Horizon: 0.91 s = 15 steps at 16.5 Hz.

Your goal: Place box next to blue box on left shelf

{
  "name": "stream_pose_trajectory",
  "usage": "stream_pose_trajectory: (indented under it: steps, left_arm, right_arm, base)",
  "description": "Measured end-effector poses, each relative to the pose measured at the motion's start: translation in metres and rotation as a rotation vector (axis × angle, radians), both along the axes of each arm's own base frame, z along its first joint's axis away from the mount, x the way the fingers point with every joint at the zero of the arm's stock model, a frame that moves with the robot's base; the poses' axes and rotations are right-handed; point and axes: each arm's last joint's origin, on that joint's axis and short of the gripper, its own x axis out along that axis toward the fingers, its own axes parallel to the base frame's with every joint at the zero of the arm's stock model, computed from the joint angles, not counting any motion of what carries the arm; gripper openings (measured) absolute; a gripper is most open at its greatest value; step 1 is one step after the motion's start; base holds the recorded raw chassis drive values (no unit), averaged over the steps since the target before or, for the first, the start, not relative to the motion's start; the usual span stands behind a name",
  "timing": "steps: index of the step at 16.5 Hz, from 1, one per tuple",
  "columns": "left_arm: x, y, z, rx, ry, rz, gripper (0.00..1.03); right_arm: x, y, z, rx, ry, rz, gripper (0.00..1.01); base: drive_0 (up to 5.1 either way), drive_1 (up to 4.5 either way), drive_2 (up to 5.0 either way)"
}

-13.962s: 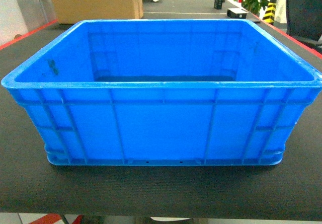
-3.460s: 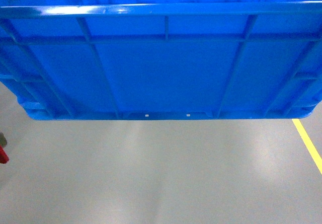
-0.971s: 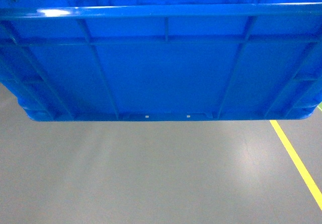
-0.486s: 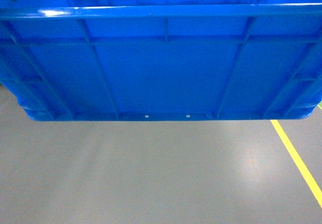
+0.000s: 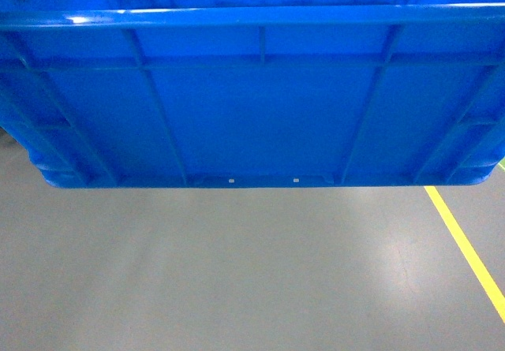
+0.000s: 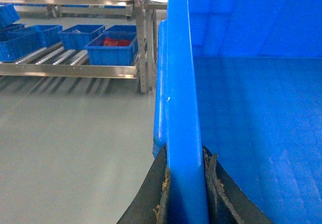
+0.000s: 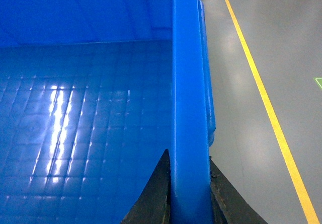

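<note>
Head looks down; wrists sight along opposite rims of the box (image 5: 252, 114).

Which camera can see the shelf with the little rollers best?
The left wrist view. It alone shows the roller shelf, with small blue bins sitting on it, beyond the carried blue crate. The head view shows only crate wall and floor; the right wrist view shows crate, floor and a yellow line.

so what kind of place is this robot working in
Most likely a warehouse or factory floor. A roller rack holds blue bins, the smooth grey floor carries a painted yellow line, and the big blue crate is the stackable industrial kind.
</note>
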Motion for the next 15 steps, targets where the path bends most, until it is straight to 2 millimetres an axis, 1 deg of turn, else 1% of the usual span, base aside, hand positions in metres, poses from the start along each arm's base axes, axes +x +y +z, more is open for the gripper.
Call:
stream_pose_trajectory:
  steps: [15]
  left_arm:
    - [0.0,0.0,0.0,0.0,0.0,0.0,0.11]
  right_arm:
    - [0.0,0.0001,0.0003,0.0,-0.002,0.0,0.09]
  base:
    - [0.0,4.06,-4.0]
